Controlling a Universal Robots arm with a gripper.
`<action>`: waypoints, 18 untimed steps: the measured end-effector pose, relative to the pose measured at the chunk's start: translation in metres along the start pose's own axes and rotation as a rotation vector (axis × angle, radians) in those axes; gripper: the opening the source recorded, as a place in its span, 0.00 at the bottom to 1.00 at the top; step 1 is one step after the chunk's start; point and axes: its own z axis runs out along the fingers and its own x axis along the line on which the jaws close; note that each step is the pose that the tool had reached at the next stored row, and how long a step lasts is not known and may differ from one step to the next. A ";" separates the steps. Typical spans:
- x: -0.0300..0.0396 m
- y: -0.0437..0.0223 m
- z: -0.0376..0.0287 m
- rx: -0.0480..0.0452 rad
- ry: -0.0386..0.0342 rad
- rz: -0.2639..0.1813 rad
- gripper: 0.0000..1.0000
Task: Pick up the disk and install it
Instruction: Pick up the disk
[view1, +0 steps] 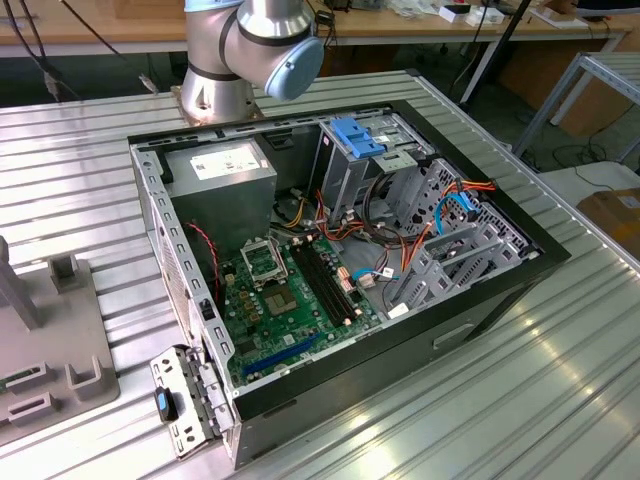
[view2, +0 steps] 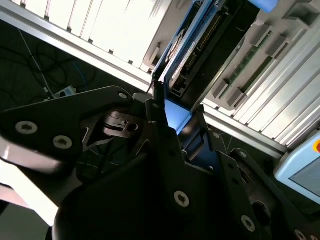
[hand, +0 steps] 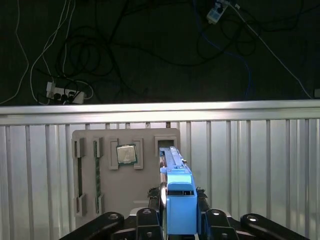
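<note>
Pincer (hand: 179, 202) is pressed onto the disk (hand: 171, 161), one black finger on each side of its blue carrier end; the second wrist view shows the same pinch (view2: 177, 112), with the disk (view2: 200, 50) running away from the fingers on edge.

I see the disk's far end at a slot in the grey fixture tray (hand: 125, 192). I cannot tell whether it is seated there or lifted clear.

Just beside the disk in the tray is a processor chip (hand: 126, 154), and further over are two memory sticks (hand: 97, 175) in their own slots. The tray lies on the ribbed metal counter (hand: 260, 175). Beyond the counter's edge are floor wires and a power strip (hand: 65, 91).

In the exterior view, the tray (view1: 50, 350) sits at the view's left, apart from the open computer case (view1: 500, 290). Inside the case:
- power supply box (view1: 220, 170)
- motherboard (view1: 290, 300)
- drive cage (view1: 345, 175) with a blue latch (view1: 357, 137) on top
- loose orange and red cables (view1: 400, 240) draped across the bays beside it

Arm base (view1: 250, 50) stands behind the case.
</note>
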 end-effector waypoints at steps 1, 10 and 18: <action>0.0000 0.0000 -0.0021 0.0001 0.0000 0.000 0.36; -0.0001 -0.0001 -0.0088 0.0000 0.0000 0.000 0.36; -0.0001 -0.0001 -0.0091 0.0000 0.0000 0.000 0.36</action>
